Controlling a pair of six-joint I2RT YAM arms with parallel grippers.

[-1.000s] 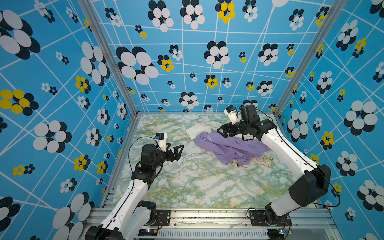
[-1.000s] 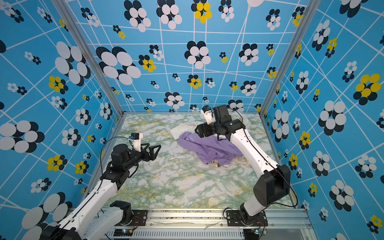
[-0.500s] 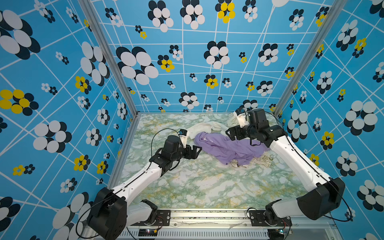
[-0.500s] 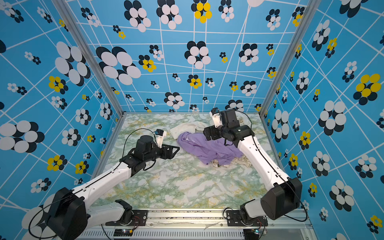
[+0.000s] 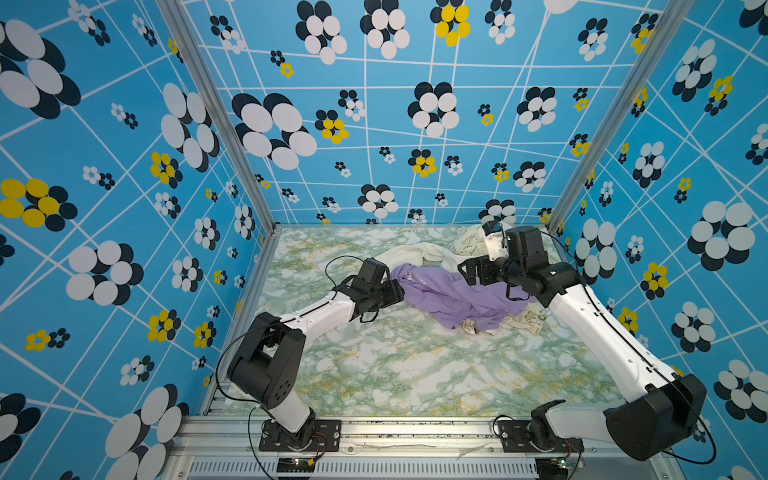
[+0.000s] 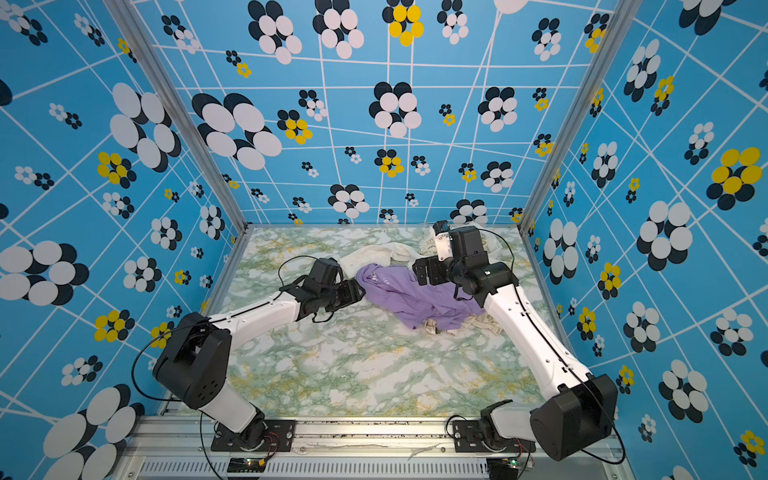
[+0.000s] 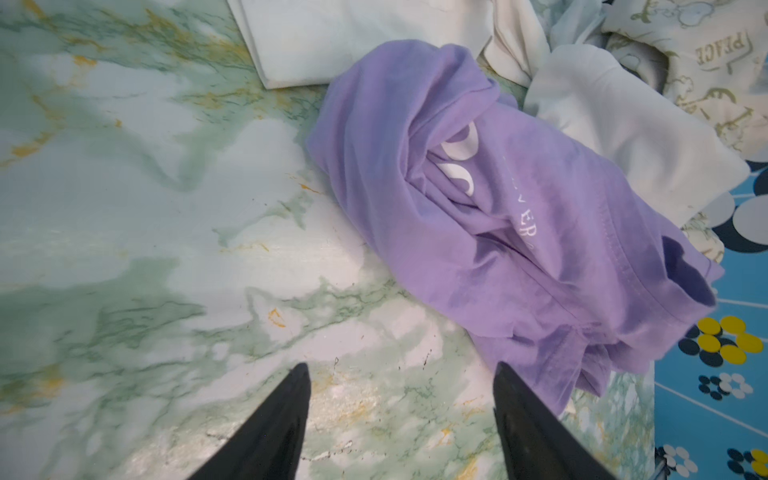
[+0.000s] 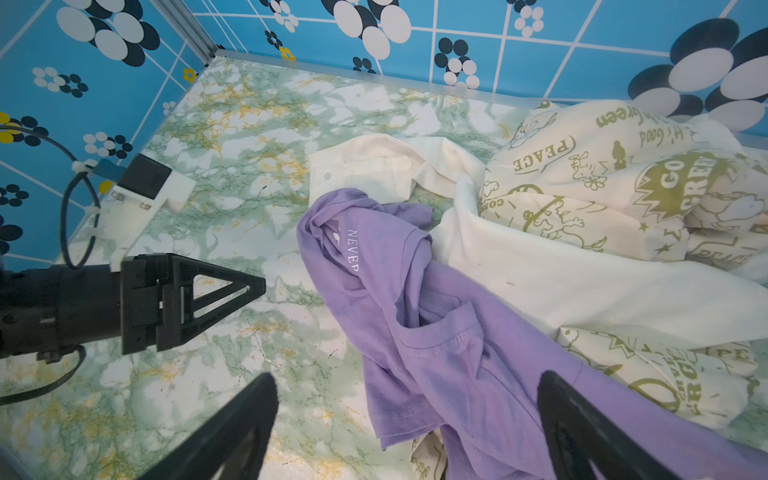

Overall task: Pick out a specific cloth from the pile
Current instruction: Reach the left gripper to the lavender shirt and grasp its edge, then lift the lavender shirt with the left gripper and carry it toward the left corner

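Both pincers gaping: left pincer [image 7: 401, 419] beside lilac cloth [image 7: 478, 224], nothing held.

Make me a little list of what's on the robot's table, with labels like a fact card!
purple cloth: crumpled, white lettering, lying over the pile
white cloth: behind the purple one
cream cloth: green print, by the back wall
left gripper: jaws apart, at the purple cloth's edge, holding nothing
right gripper: open, above the purple cloth
table: green marble pattern
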